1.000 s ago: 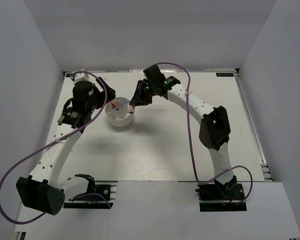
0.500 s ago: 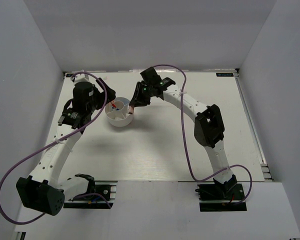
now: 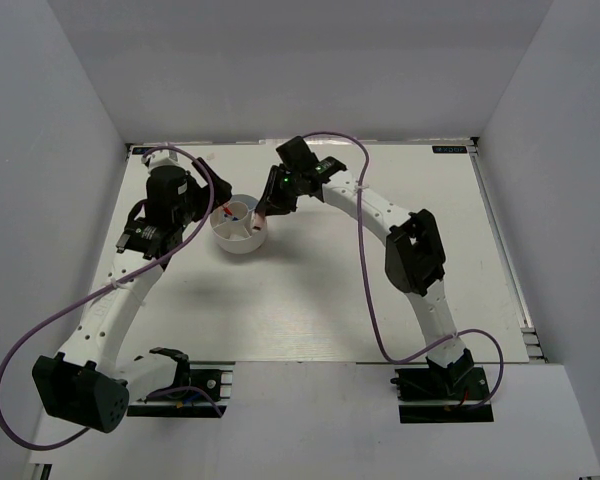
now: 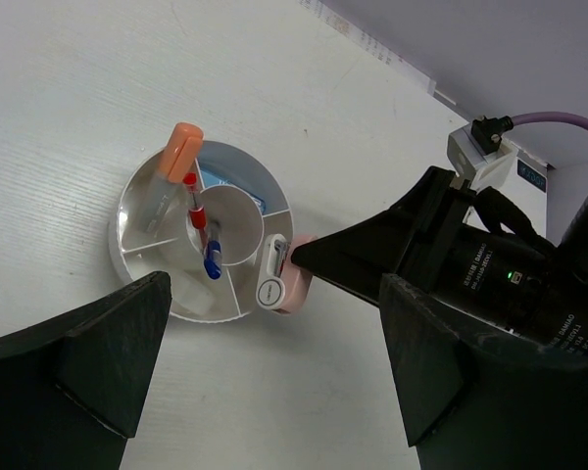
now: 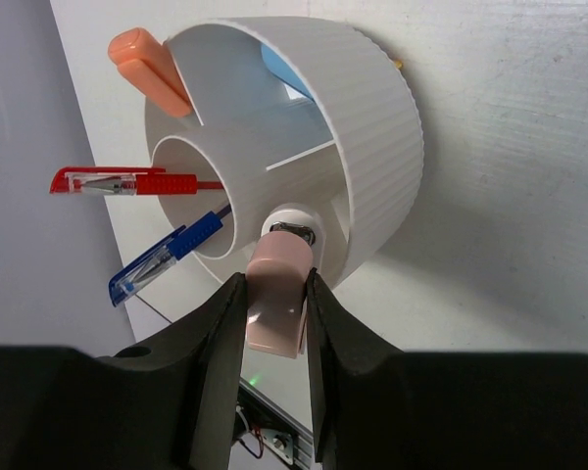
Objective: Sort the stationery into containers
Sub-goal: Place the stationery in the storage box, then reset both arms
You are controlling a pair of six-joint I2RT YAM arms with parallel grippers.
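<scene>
The round white tub (image 3: 242, 240) (image 4: 127, 211) (image 5: 372, 147) stands at the table's far left. A red pen (image 4: 194, 201) (image 5: 127, 183) and a blue pen (image 4: 213, 259) (image 5: 162, 259) stick out of its central hub. An orange-white stick (image 4: 181, 147) (image 5: 147, 54) leans in one outer compartment, and a light-blue eraser (image 4: 216, 179) (image 5: 279, 64) lies in another. My right gripper (image 3: 270, 205) (image 5: 274, 282) is shut on the pink stapler (image 4: 292, 286) (image 5: 272, 308), whose white end hangs over the tub's right rim. My left gripper (image 3: 208, 195) (image 4: 274, 392) hovers open just left of the tub, holding nothing.
Grey walls enclose the white table (image 3: 380, 290) on three sides. A printed strip (image 4: 372, 44) runs along the far edge. The right arm's forearm (image 3: 365, 200) reaches across the far middle, and purple cables (image 3: 370, 260) loop over both arms.
The right arm has edged left, bringing the stapler a little closer over the tub's rim. The left arm has barely moved.
</scene>
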